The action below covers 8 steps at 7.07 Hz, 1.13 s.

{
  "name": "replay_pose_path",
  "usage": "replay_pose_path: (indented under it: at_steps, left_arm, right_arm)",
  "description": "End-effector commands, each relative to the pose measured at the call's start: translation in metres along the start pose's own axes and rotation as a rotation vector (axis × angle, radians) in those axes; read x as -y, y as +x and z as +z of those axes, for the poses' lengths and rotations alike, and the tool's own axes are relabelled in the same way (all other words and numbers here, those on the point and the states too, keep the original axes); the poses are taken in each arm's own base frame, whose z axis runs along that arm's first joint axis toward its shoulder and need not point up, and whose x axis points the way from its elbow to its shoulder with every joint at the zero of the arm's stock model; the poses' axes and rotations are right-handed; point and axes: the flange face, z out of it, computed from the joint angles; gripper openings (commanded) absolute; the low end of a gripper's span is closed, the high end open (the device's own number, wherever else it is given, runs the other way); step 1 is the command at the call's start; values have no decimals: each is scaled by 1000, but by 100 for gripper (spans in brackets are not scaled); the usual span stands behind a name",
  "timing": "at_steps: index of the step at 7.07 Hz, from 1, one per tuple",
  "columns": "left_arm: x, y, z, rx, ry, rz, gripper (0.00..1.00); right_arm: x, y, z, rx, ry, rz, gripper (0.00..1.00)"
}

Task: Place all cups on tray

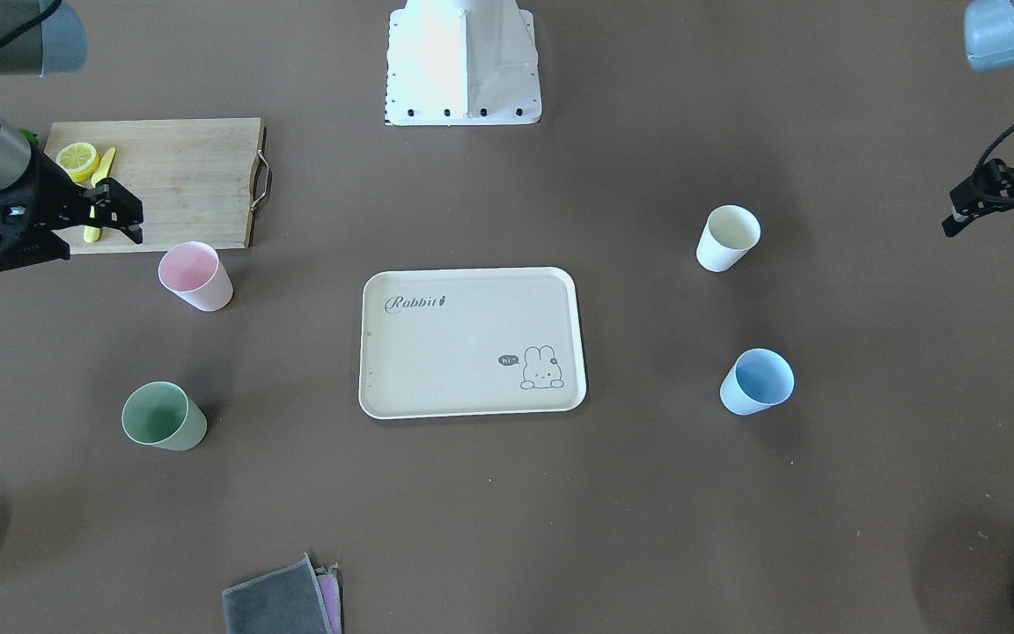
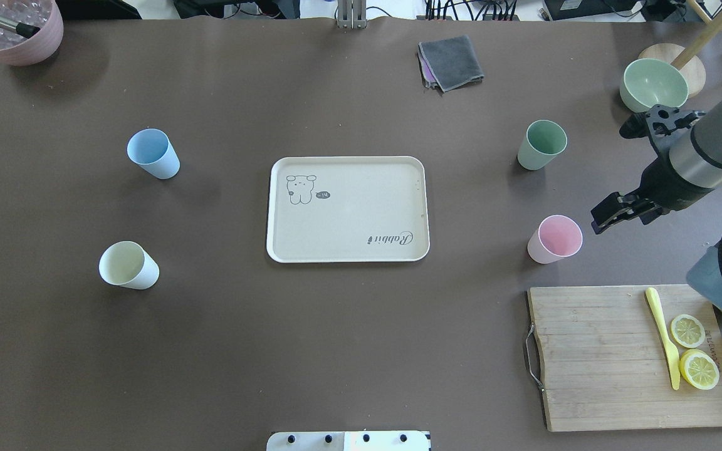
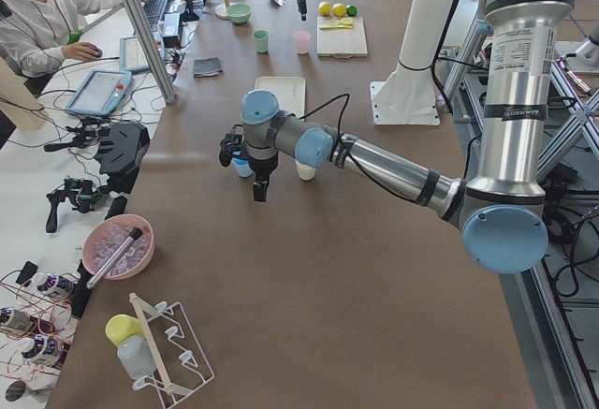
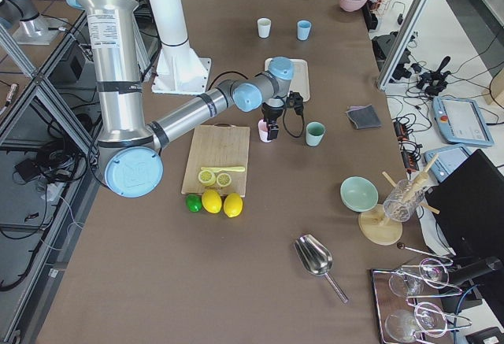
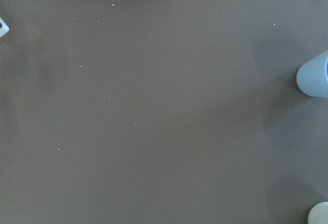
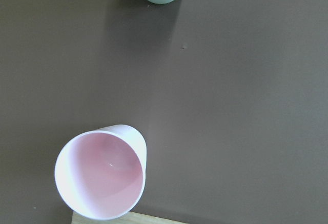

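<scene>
The cream tray (image 1: 472, 343) (image 2: 348, 210) lies bare at the table's middle. Four cups stand upright on the table around it. The pink cup (image 1: 197, 277) (image 2: 555, 239) (image 6: 102, 180) and the green cup (image 1: 164, 416) (image 2: 543, 145) are on my right side. The cream-white cup (image 1: 729, 238) (image 2: 128, 265) and the blue cup (image 1: 757, 382) (image 2: 153, 153) are on my left. My right gripper (image 1: 124, 211) (image 2: 605, 216) hovers open and empty just outside the pink cup. My left gripper (image 1: 987, 229) is open and empty, beyond the cream-white cup.
A wooden cutting board (image 2: 605, 357) with lemon slices and a yellow knife lies beside the pink cup. A grey cloth (image 2: 452, 59), a green bowl (image 2: 654, 84) and a pink bowl (image 2: 13, 28) stand along the far edge. The robot's base (image 1: 463, 62) is behind the tray.
</scene>
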Motion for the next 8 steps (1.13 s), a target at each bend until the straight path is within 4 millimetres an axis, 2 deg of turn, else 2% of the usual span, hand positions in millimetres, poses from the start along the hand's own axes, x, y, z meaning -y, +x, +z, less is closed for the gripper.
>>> replay_pose_path:
  at_steps: [1, 2, 3, 4, 5, 6, 8]
  left_arm:
    - [-2, 24, 5, -11, -8, -17, 98]
    - [-2, 25, 4, -7, -3, -15, 98]
    - [-2, 25, 4, -7, -3, -17, 98]
    - [-2, 24, 4, -5, -3, -16, 98]
    - [-2, 26, 7, -2, -6, -31, 98]
    - [-6, 39, 18, -1, -25, -155, 98]
    - [-37, 43, 44, -15, -7, -124, 97]
  right_arm:
    - [23, -33, 42, 15, -18, 3, 87]
    - [25, -28, 52, 20, -15, -5, 79]
    - [22, -22, 52, 19, -16, 1, 67]
    - [22, -20, 54, 15, -19, 4, 14]
    - [21, -23, 53, 23, -20, 1, 0]
    - [20, -24, 53, 25, -21, -1, 0]
    - [24, -45, 37, 55, 1, 50, 0]
